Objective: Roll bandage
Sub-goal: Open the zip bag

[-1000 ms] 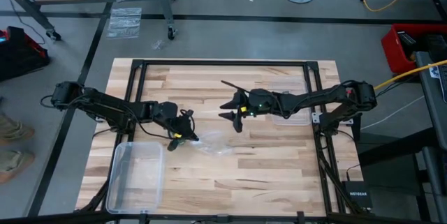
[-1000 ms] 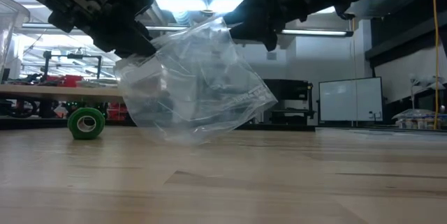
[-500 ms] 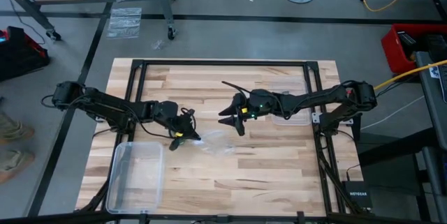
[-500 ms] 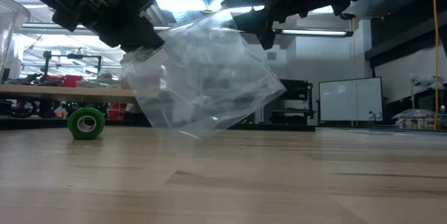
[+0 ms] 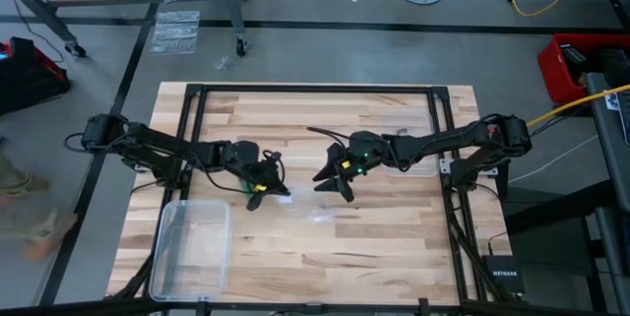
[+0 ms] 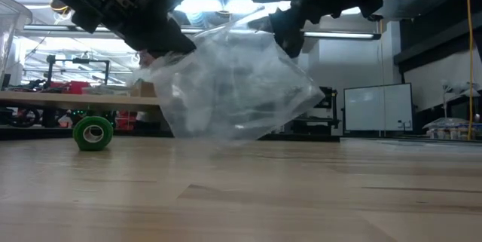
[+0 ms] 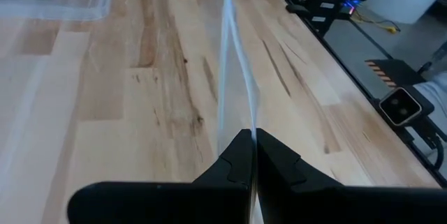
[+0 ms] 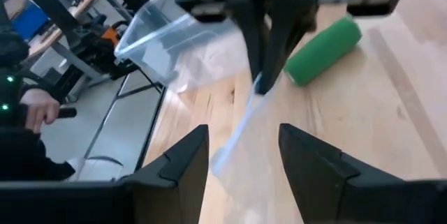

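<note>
The bandage is a small bright green roll (image 6: 93, 132) lying on its side on the wood table (image 5: 394, 237); the right wrist view shows it (image 8: 323, 49) just beyond my left gripper. My left gripper (image 5: 268, 188) is shut on a crinkly clear plastic bag (image 6: 233, 91). The bag hangs between the two arms near the table's middle. My right gripper (image 5: 335, 176) is open. Its fingertips (image 8: 244, 158) stand on either side of the bag's thin edge (image 8: 234, 140); I cannot tell whether they touch it. My left gripper pinches the bag's upper edge (image 7: 248, 130) between its two fingers, which slant down from the table's left side. One layer or several, I cannot tell. The bag (image 6: 241, 114) hangs to the right of and below the fingers, lifted clear of the table.
A clear plastic box (image 5: 192, 247) sits at the table's near left corner. Another clear tray (image 5: 413, 165) lies under my right arm. A person's hand (image 8: 42, 109) shows beyond the table in the right wrist view. Bare wood lies at the near right.
My left gripper has moved toward the table's right edge with the bag, which has swung right and risen a little off the table. My right gripper has rolled and turned its fingers down toward the bag, staying open.
</note>
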Tool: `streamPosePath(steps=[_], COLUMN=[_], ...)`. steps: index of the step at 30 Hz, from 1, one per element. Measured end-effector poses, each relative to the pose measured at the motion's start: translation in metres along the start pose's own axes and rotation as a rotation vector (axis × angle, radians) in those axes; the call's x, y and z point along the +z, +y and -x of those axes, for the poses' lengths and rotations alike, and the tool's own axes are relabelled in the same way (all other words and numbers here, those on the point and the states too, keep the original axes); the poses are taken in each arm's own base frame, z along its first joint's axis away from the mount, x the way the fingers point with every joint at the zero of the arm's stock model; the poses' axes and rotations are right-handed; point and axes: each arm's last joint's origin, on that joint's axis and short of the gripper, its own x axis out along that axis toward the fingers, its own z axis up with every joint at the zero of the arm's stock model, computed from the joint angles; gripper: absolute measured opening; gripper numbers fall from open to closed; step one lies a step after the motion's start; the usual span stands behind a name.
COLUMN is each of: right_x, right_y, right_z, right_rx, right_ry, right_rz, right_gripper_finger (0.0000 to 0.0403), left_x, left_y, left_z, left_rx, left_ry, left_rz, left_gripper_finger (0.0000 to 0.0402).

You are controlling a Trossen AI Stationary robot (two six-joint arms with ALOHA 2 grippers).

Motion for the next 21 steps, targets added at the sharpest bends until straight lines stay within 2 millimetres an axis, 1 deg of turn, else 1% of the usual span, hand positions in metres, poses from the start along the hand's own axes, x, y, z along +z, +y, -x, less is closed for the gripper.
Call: streamPosePath(steps=[8, 13, 18, 21], right_x=[-0.0073, -0.0066, -0.0028, 0.0005], right_y=[-0.0055, -0.0069, -0.0081, -0.0071], right_z=[0.0003, 0.0006, 0.0009, 0.0007], right_rx=[-0.108, -0.147, -0.206, -0.199], right_ry=[0.048, 0.03, -0.029, -0.065], right_rz=[-0.029, -0.027, -0.016, -0.006], right_gripper_finger=[0.0177, 0.0177, 0.0177, 0.0177], left_x=[0.0013, 0.0014, 0.0014, 0.0014], left_y=[0.0043, 0.0043, 0.004, 0.004], left_z=[0.0015, 0.0015, 0.0015, 0.0015], left_rx=[0.016, 0.016, 0.015, 0.015], left_ry=[-0.013, -0.013, -0.013, -0.013], left_rz=[0.012, -0.015, -0.011, -0.011], left_gripper_finger=[0.0, 0.0, 0.0, 0.0])
